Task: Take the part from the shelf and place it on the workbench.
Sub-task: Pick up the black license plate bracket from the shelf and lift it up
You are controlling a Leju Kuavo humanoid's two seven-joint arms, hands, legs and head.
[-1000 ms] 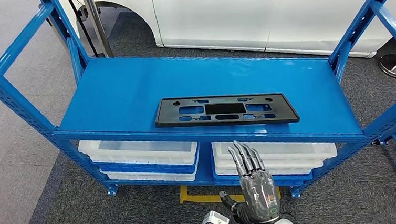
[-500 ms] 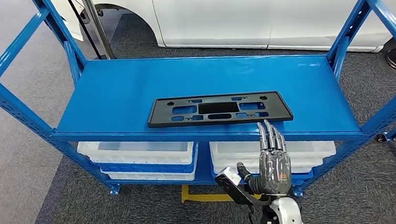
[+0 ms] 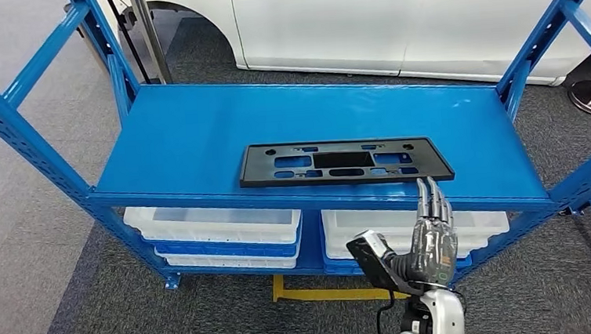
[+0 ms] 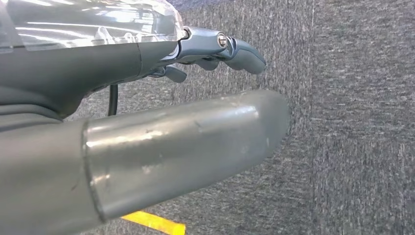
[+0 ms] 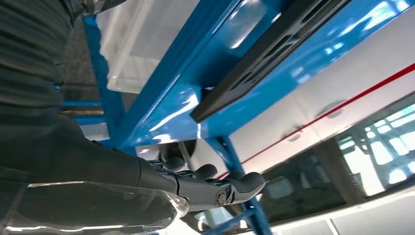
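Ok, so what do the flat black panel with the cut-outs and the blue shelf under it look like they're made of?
The flat black rectangular panel with cut-outs looks like moulded plastic: matt, thin, with crisp slots and small holes. The glossy blue shelf looks like painted sheet metal: it mirrors the light, and its blue upright posts are perforated. Neither is certain from looks alone.

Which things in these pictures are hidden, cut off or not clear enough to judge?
- Workbench: whereabouts unknown.
- Black part: underside hidden by the blue shelf in the head view; one end cut off by the edge in the right wrist view.
- Right robot hand: palm faces away in the head view.
- Left robot hand: mostly hidden behind its thumb in the left wrist view.
- White bins: contents hidden by the shelf.
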